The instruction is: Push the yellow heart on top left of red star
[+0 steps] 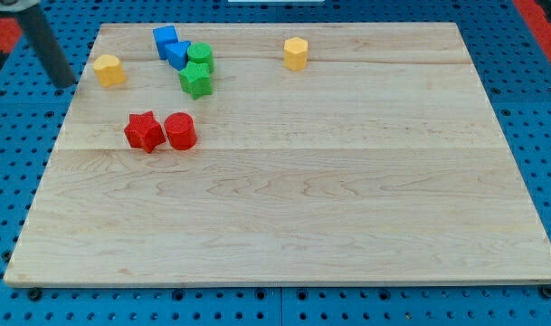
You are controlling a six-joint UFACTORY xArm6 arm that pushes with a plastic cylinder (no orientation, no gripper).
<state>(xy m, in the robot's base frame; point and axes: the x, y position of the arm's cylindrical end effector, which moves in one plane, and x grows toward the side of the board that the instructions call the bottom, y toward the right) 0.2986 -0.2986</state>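
The yellow heart (109, 70) lies near the board's upper left edge. The red star (144, 131) lies below it and a little to the right, touching a red cylinder (180, 130) on its right side. The dark rod comes down from the view's top left; my tip (67, 83) rests just off the board's left edge, a short gap to the left of the yellow heart and not touching it.
Two blue blocks (170, 45) sit at the view's top, beside a green cylinder (200, 56) and a green star (195, 80). A yellow hexagon block (296, 53) stands at the top middle. The wooden board (311, 199) lies on a blue pegboard.
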